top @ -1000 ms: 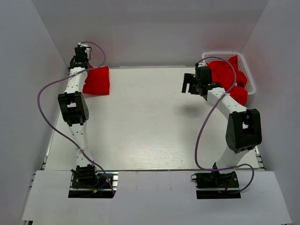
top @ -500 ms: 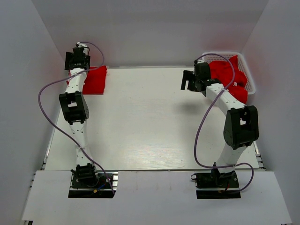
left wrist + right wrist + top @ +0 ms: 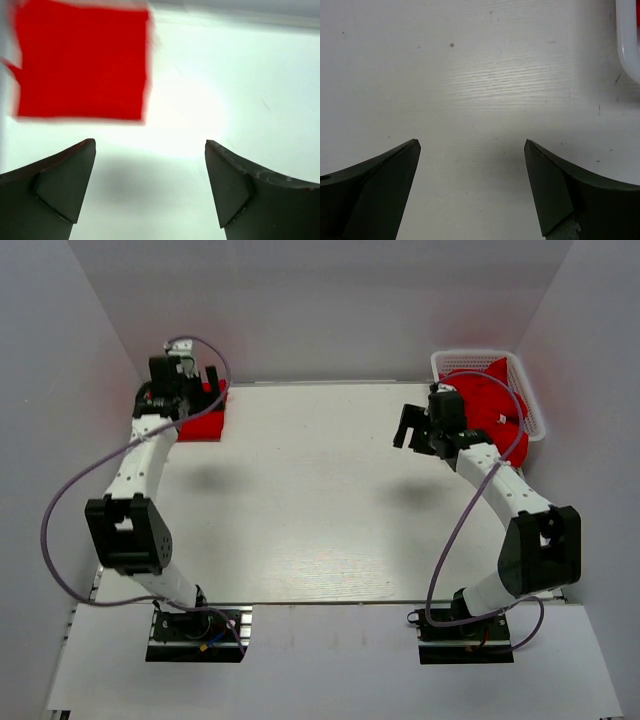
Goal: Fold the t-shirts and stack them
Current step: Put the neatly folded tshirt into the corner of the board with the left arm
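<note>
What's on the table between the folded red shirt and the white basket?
Nothing; the top view shows bare table from folded shirt to basket, right pincer hanging above.

one bright red t-shirt [image 3: 203,426] folded into a flat, roughly square packet, lying at the far left corner of the table [image 3: 320,490], more red t-shirts [image 3: 492,398] crumpled in a loose heap in the white basket [image 3: 470,355] at the far right corner
</note>
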`<state>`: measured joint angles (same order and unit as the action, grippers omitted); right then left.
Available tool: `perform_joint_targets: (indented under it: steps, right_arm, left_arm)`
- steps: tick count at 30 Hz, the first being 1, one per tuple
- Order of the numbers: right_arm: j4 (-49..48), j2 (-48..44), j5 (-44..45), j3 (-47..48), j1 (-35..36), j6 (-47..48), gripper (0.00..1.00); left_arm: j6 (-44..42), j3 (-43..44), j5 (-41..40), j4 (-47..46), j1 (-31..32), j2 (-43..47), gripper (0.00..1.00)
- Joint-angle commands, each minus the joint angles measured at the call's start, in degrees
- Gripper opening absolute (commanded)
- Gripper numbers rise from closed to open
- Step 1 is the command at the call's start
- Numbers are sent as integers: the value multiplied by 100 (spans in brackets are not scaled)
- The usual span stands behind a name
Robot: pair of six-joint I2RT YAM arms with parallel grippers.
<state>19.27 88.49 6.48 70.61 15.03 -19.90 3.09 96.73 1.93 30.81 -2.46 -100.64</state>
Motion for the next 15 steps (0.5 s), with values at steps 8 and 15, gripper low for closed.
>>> perform_joint_targets:
  steps: [8,15]
  right_arm:
    - [-336,-1018,-147,-970,26,-76,90]
    - [-196,-930,-252,-944,-9,65,90]
  left_arm:
    - [1361,-3099,-166,-93,975,2337,100]
    - [1361,-3265,-465,4,1081,2804,100]
